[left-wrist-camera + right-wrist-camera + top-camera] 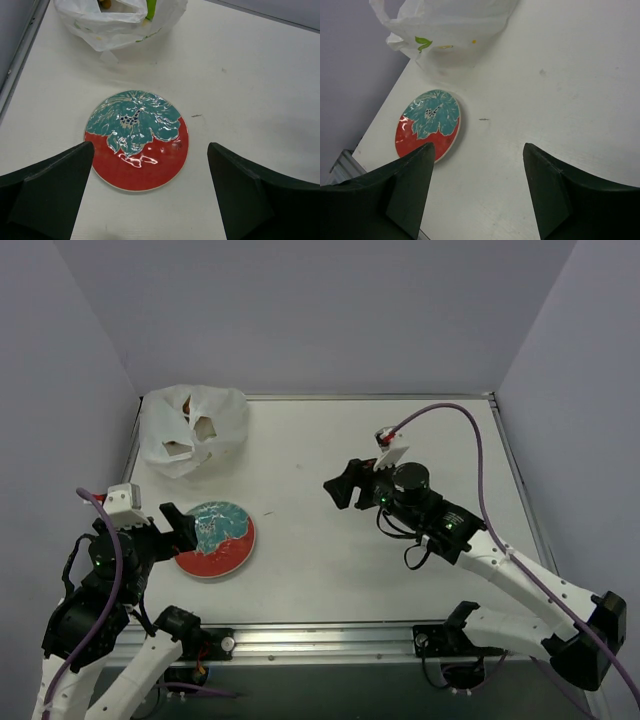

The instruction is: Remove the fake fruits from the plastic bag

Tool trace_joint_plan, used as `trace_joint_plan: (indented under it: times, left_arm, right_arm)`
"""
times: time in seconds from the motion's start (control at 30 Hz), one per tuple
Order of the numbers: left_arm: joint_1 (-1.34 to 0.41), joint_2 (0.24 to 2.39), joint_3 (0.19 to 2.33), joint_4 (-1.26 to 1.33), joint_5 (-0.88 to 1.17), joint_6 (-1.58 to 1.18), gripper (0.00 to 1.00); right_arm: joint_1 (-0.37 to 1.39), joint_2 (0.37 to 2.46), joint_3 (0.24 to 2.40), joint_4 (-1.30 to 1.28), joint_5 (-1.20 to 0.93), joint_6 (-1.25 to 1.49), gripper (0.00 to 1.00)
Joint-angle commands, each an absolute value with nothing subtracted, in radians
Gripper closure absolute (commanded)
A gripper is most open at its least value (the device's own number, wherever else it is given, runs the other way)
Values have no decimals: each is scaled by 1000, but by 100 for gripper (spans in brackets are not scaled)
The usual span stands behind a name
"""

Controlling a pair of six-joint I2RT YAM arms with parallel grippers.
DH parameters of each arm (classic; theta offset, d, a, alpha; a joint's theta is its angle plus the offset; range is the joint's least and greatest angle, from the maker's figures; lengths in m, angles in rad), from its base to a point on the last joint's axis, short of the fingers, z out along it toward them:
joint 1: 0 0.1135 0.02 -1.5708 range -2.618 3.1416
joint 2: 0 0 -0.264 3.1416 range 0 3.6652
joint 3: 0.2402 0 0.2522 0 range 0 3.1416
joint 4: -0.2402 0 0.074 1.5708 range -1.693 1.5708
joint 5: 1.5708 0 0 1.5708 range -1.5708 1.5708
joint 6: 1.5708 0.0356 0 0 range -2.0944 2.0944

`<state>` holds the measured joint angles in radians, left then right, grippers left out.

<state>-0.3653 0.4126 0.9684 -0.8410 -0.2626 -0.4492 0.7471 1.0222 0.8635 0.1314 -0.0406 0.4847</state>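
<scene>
The white plastic bag [193, 428] lies crumpled at the far left corner of the table. The fake fruits are inside it. In the left wrist view, the bag [115, 22] shows a green fruit [151, 7] and a bit of a brown one [104, 4] at its opening. In the right wrist view, green leaves [422, 42] show through the bag [455, 20]. My left gripper [178, 526] is open and empty at the plate's near-left edge, well short of the bag. My right gripper [342, 485] is open and empty over mid-table, pointing left towards the bag.
A red-rimmed teal patterned plate [215, 538] lies flat and bare near the left front, just right of my left gripper. It also shows in the left wrist view [136, 165] and the right wrist view [428, 124]. Grey walls enclose the table on three sides.
</scene>
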Motion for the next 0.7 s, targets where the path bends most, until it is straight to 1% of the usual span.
trace_joint_plan:
  times: [0.0, 0.07, 0.17, 0.33, 0.47, 0.53, 0.67]
  left_arm:
    - [-365, 423, 999, -809, -270, -433, 5]
    - [-365, 420, 997, -795, -275, -428, 5]
    - [-365, 405, 983, -746, -275, -416, 5]
    - [-365, 383, 968, -710, -383, -413, 5]
    - [-365, 394, 986, -692, -483, -407, 5]
    - [-365, 397, 991, -677, -515, -410, 5]
    - [-367, 410, 983, -611, -502, -433, 5]
  right_arm:
    - [831, 1109, 959, 198, 98, 410, 32]
    - [874, 1156, 1018, 210, 127, 387, 28]
    - [903, 1288, 1099, 241, 156, 357, 23]
    - [910, 1471, 1259, 287, 127, 299, 12]
    - [913, 1677, 1425, 308, 28, 265, 8]
    - [914, 1747, 1532, 321, -12, 258, 6]
    - [919, 1960, 1719, 327, -93, 249, 5]
